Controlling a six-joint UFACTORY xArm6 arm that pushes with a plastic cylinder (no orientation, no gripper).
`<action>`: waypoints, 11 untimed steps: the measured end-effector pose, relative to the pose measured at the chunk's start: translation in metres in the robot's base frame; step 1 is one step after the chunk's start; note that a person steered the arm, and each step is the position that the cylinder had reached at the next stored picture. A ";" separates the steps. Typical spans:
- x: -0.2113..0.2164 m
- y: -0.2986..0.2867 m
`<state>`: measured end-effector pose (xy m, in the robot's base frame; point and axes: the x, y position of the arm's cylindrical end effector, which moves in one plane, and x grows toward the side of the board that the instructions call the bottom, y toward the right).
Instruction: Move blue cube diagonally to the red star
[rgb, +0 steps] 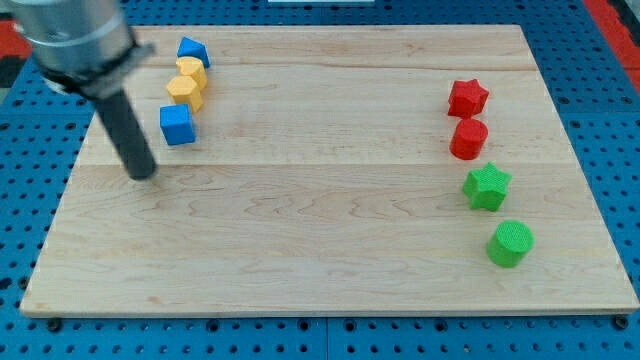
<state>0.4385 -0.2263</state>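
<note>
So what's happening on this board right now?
A rod-ended arm is working a wooden board. My tip sits just left of and slightly below the blue cube, not clearly touching it. The red star is far across at the view's right, so the cube's push is not yet done.

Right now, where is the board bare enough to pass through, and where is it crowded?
The middle of the board is bare, between the blue cube and the red star. Crowded: the top-left cluster beside my tip, and the right-hand column down to the green cylinder.
</note>
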 end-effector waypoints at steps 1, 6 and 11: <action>-0.039 -0.014; -0.130 0.176; -0.106 0.188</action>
